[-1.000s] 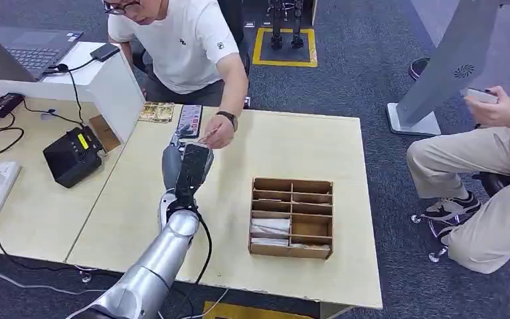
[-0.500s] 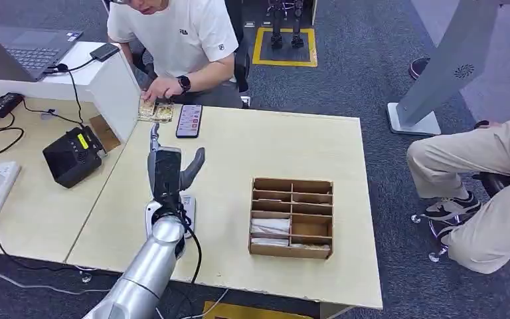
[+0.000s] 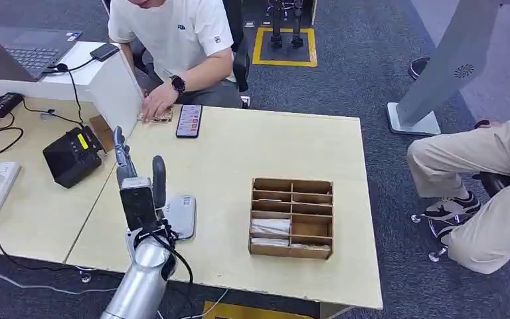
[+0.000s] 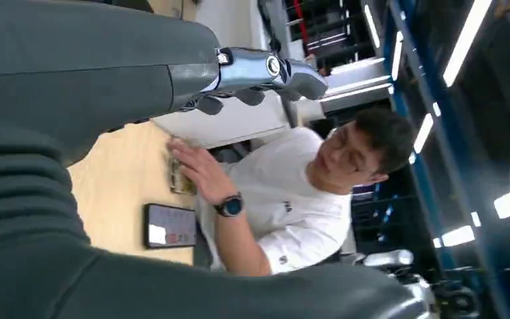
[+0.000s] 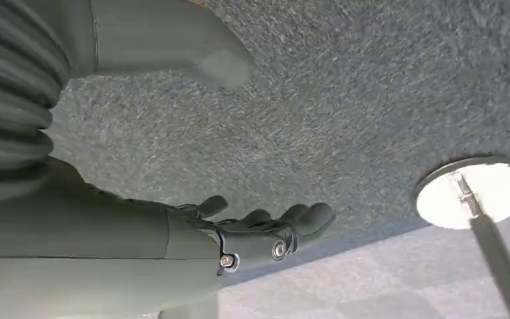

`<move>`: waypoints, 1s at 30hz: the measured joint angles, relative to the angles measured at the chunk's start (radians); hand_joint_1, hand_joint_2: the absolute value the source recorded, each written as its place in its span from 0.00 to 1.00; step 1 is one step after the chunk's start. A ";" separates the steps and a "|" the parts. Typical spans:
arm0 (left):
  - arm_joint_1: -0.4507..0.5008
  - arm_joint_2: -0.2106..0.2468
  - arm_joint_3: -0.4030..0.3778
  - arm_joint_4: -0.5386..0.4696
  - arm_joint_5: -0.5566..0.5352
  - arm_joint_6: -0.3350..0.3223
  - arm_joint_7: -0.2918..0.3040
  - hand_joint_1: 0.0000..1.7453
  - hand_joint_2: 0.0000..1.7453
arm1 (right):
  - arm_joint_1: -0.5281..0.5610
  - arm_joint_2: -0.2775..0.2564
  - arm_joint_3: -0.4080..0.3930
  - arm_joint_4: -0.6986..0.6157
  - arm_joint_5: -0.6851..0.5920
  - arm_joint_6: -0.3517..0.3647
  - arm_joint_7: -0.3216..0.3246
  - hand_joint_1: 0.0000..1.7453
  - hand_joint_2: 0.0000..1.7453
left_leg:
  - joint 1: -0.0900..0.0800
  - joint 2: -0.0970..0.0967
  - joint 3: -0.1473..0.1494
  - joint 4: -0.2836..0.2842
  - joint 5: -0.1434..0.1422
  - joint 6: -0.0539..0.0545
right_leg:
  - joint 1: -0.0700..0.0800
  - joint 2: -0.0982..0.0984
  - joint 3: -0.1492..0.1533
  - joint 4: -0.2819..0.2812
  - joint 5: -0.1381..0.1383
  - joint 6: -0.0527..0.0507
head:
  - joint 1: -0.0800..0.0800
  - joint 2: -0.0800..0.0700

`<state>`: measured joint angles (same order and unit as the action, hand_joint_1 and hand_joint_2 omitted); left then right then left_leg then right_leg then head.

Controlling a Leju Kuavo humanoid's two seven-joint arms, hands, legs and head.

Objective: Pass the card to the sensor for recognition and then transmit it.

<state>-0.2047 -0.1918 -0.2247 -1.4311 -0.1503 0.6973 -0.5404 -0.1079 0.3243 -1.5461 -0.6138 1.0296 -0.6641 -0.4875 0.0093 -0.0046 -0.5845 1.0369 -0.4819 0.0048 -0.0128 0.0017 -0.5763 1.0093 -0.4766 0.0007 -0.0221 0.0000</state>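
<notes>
pale wooden table (image 3: 285,153) fills the head view, with a seated person (image 3: 172,40) at its far edge pressing a palm on a small stack of cards (image 3: 159,115) beside a phone (image 3: 189,121). the left hand (image 3: 136,186) stands upright near the front edge, just beside and above a flat white pad (image 3: 182,216), which i judge to be the sensor. a divided wooden box (image 3: 292,216) sits well apart from it.

from the left wrist, the fingers (image 4: 259,66) run out straight with the thumb held away, and no card is visible between them. i doubt that a thin card lies hidden against the palm.

from the right wrist, the right hand (image 5: 252,232) hangs over grey carpet (image 5: 372,86), fingers loose and holding nothing.

by my reading the handover is already done, and the open left hand is drawing back.
</notes>
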 joint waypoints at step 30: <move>0.230 -0.079 0.225 -0.439 0.346 0.002 -0.101 0.00 0.00 | 0.003 0.000 0.000 -0.039 -0.029 0.000 0.035 0.00 1.00 | 0.001 0.000 0.000 0.000 -0.001 0.000 | 0.000 -0.001 0.001 0.000 0.000 0.000 | 0.000 0.000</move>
